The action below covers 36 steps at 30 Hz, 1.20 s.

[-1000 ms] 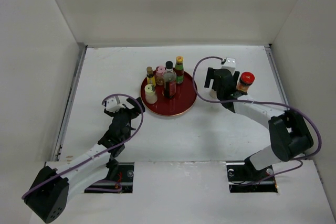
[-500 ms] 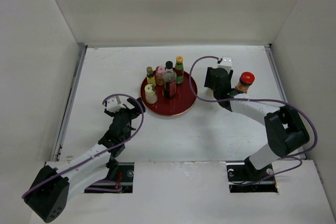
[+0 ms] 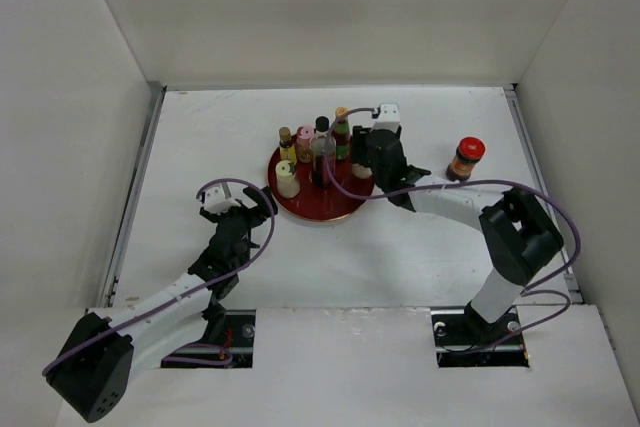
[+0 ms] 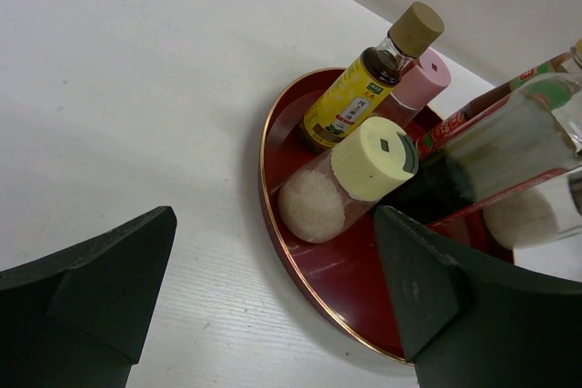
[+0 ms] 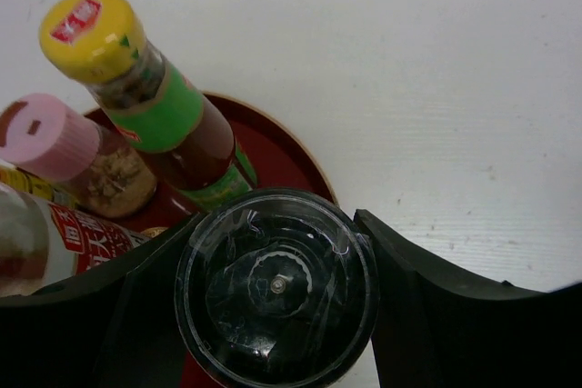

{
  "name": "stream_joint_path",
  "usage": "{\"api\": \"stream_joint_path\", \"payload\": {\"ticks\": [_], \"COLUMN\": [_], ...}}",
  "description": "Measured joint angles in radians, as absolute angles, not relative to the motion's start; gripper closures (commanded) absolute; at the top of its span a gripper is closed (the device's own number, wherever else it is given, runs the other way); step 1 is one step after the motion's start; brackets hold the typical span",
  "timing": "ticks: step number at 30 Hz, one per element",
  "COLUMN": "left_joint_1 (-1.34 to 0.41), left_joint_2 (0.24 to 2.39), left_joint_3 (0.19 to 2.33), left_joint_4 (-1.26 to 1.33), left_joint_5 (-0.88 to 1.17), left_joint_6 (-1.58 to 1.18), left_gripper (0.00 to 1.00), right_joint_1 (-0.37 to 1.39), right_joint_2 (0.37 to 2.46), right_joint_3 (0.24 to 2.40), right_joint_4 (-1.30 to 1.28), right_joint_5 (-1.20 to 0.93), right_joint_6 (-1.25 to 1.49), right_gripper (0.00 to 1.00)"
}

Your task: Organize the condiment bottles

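The red round tray (image 3: 338, 210) holds the amber yellow-labelled bottle (image 3: 286, 144), the pink-capped bottle (image 3: 304, 141), the tall dark black-capped bottle (image 3: 321, 152), the green-red yellow-capped bottle (image 3: 342, 127) and the pale yellow-green-capped bottle (image 3: 288, 179). My right gripper (image 3: 366, 160) is shut on the grey-lidded jar (image 5: 275, 288) and holds it over the tray's right rim, beside the yellow-capped bottle (image 5: 136, 79). The red-lidded jar (image 3: 467, 158) stands on the table to the right. My left gripper (image 3: 250, 204) is open and empty at the tray's left edge (image 4: 309, 252), facing the pale-capped bottle (image 4: 355, 174).
White walls close in the table at the back, left and right. The right arm's purple cable loops over the tray's right side. The tray's front half (image 5: 282, 156) is bare red surface.
My right gripper has moved left with the grey-lidded jar, from beside the red-lidded jar to the tray's right rim. The left arm has not moved.
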<state>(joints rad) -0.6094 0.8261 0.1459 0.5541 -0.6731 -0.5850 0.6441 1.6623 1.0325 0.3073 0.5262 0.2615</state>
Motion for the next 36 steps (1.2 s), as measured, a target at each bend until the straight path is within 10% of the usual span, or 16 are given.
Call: {"api": "stream_joint_path", "payload": {"ticks": [12,25,36], "left_joint_1": [-0.609,-0.609,-0.61], "left_joint_2": [0.826,0.826,0.824], "left_joint_3": [0.146,0.146,0.146], "left_joint_4": [0.555,0.557,0.558], "left_joint_5": [-0.673,-0.673,-0.669], "left_joint_6": [-0.585,-0.585,-0.585], "left_gripper": [0.09,0.09,0.09], "right_joint_1": [0.669,0.48,0.215], "right_joint_2": [1.747,1.344,1.436], "right_joint_3": [1.034,0.868,0.863], "right_joint_4": [0.351,0.278,0.138], "right_joint_5": [0.508,0.662,0.778], "right_joint_6": [0.267,0.294,0.292], "right_gripper": [0.07,0.0,0.0]}}
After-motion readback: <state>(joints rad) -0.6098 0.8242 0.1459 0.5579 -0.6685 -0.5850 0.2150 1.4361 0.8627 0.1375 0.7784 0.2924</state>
